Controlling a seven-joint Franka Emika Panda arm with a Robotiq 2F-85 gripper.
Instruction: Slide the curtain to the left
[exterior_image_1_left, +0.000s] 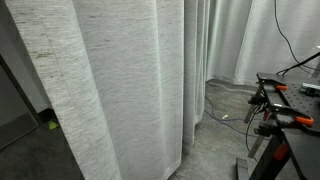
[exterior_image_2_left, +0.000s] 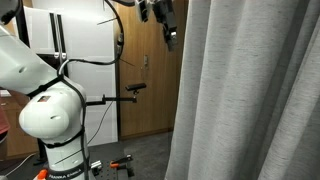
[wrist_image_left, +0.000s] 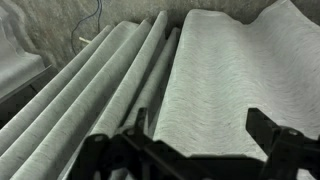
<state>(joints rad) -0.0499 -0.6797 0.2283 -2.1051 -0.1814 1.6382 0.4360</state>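
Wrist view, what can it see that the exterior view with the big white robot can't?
Only the wrist view shows the curtain's folds close up, beyond the open gripper. Only that exterior view shows the white arm, the wooden door and how high the gripper is, near the curtain's edge. Both show the curtain and the gripper.

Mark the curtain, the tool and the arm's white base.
curtain (exterior_image_1_left: 110, 80): an exterior view, front streaked panel.
tool (exterior_image_2_left: 170, 40): an exterior view, midway between its fingertips.
arm's white base (exterior_image_2_left: 50, 115): an exterior view, rounded housing.
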